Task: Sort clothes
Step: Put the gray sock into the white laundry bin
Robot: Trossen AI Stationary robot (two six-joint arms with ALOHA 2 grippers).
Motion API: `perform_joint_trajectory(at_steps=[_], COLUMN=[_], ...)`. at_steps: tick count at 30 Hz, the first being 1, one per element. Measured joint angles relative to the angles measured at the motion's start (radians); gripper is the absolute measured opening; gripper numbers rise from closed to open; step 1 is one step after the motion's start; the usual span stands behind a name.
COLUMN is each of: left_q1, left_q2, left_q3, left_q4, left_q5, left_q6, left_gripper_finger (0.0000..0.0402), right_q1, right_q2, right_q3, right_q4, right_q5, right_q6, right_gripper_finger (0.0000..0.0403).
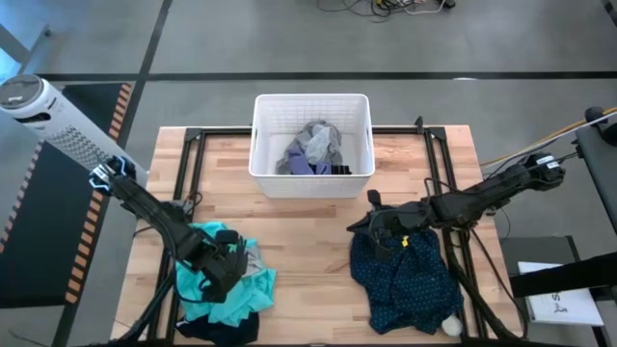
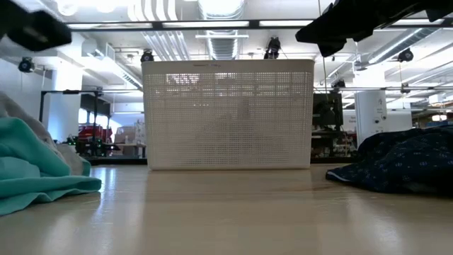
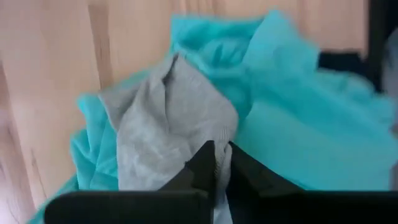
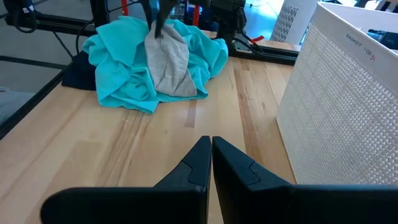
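A teal shirt [image 1: 231, 289] lies bunched at the table's near left, over a dark garment [image 1: 217, 330]. My left gripper [image 1: 229, 256] is shut on a grey piece [image 4: 169, 62] draped over the shirt. A navy white-dotted garment [image 1: 405, 280] lies at the near right. My right gripper [image 1: 379, 229] hovers shut and empty at its far edge, fingers [image 4: 210, 155] pointing toward the table's left. Grey and purple pieces [image 1: 313, 149] lie in the white basket [image 1: 262, 169]. My left gripper pinches the grey piece by its upper end [image 4: 157, 36] between its two fingers, which come from above and point down. The grey cloth shows between the fingers [image 3: 205, 163] in the left wrist view. It hangs slack below them, its lower part [image 4: 177, 84] resting on the teal shirt.
The white basket stands at the table's far middle. Bare wood [image 1: 308, 280] lies between the two piles. Black frame rails [image 1: 188, 164] run along the table's left and right sides. A white lump [image 1: 450, 326] lies at the navy garment's near corner.
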Motion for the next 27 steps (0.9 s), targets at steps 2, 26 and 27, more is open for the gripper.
perform_joint_trajectory(at_steps=[2, 26, 27], left_q1=[0.008, 0.495, 0.525], left_q2=[0.0, -0.005, -0.005], left_q3=[0.042, 0.514, 0.531], left_q4=[-0.005, 0.015, 0.03], left_q5=[-0.049, -0.5, -0.499], left_q6=[0.017, 0.788, 0.813], left_gripper_finger=[0.0013, 0.0, 0.0], right_q1=[0.0, 0.0, 0.0], right_q2=[0.0, 0.0, 0.0], right_q3=[0.0, 0.0, 0.0], right_q4=[0.0, 0.004, 0.003], right_q5=[0.0, 0.0, 0.0], right_q6=[0.0, 0.008, 0.008], right_gripper_finger=[0.0, 0.0, 0.0])
